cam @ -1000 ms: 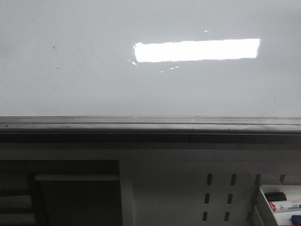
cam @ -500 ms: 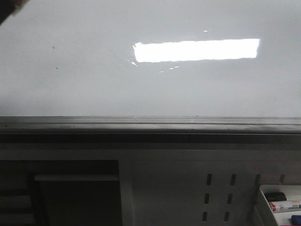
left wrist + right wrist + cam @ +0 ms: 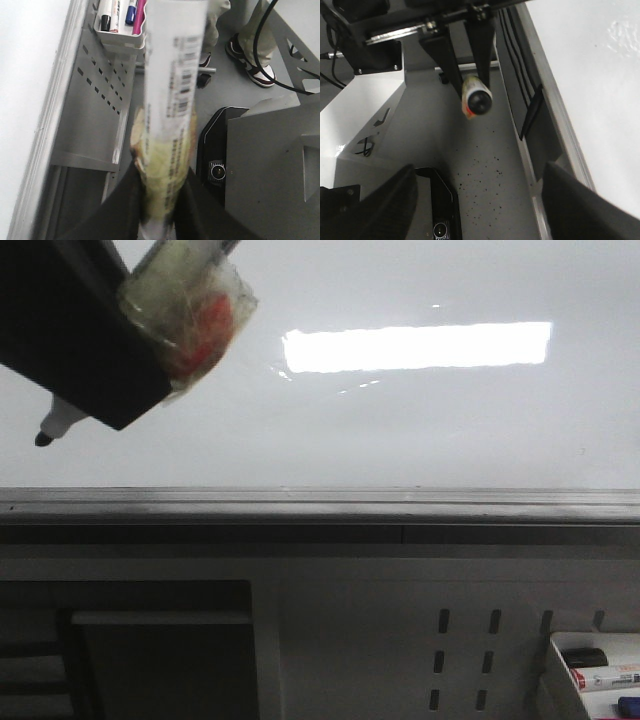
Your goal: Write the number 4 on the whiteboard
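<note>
The whiteboard fills the upper part of the front view. It is glossy and white, with a bright rectangular light reflection on it, and I can see no drawn stroke on its surface. Along its lower edge runs a grey metal rail.

At the upper left of the front view, the left gripper is clamped on a marker, with yellowish tape wrapped around the place of the grip. The black tip of the marker is in front of the board, above the rail; I cannot tell if it touches.

The right gripper has its two dark fingers wide apart with nothing between them.

Below the rail is a grey perforated panel with slots, and at its right a small tray holding other markers. In the wrist views there is a grey speckled floor and a person's shoes.
</note>
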Tool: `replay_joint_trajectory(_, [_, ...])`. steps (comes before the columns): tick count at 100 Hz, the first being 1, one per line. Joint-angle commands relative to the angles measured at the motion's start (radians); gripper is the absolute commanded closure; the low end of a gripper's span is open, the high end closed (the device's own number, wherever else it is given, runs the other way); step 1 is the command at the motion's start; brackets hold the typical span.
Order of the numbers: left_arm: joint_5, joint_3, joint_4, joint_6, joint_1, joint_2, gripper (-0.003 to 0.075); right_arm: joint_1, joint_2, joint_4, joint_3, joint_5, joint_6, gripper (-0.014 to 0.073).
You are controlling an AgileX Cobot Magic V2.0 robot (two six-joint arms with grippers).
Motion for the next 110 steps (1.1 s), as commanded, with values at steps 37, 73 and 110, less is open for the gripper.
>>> replay_joint_trajectory(37, [-0.044, -0.031, -0.037, 0.001, -0.008, -0.016, 0.0731, 0.231, 0.240, -0.023, -0.137, -0.155, 0.010, 0.0126])
replay_joint_trajectory(73, [-0.042, -0.031, -0.033, 0.001, -0.008, -0.016, 0.0731, 0.231, 0.297, -0.057, -0.202, -0.139, 0.010, 0.0274])
replay_joint_trajectory(110, [-0.042, -0.031, -0.032, 0.001, -0.008, -0.016, 0.0731, 0.291, 0.330, -0.179, -0.231, -0.132, 0.126, 0.0274])
